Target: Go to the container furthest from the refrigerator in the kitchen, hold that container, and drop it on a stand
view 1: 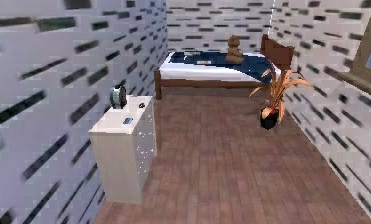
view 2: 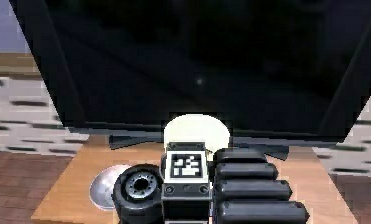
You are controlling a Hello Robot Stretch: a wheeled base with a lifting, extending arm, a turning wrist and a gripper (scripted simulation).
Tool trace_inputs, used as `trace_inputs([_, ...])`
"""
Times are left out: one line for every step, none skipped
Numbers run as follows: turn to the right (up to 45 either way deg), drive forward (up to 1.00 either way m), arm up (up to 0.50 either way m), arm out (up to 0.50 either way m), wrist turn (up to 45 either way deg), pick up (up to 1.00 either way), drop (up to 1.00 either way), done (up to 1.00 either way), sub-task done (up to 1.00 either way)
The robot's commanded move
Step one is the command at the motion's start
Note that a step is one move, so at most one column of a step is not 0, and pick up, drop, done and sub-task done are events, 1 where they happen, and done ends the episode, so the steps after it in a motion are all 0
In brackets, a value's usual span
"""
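**Forward view**
1. White dresser (view 1: 123,150): at 8 o'clock, with small dark objects on top.
2. Bed (view 1: 208,68): at 12 o'clock against the far wall. A teddy bear (view 1: 234,48) sits on it.
3. Potted plant (view 1: 275,95): at 2 o'clock on the wood floor.

**Arm side view**
4. Wooden stand (view 2: 68,190): carries a black television (view 2: 193,60).
5. Grey dish (view 2: 105,186): lies on the stand top at 8 o'clock. It is round, with no long axis.
6. Gripper (view 2: 135,192): a dark round body with the dish at its 9 o'clock, just beside it. The fingers cannot be made out, and I cannot tell whether it holds anything.
7. Marker square (view 2: 185,166): just right of the gripper.
8. Cream bowl (view 2: 196,130): under the screen, at 1 o'clock from the gripper and apart from it.
9. Arm (view 2: 255,190): at 5 o'clock.

**Governing relation (judgement)**
Either the dish or the bowl may be the container. The dish is the likelier, being nearest the gripper, at its 9 o'clock and already over the stand.
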Motion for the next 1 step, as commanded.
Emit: trace_inputs([0.0,0.00,0.00,0.48,0.0,0.00,0.00,0.00,0.00])
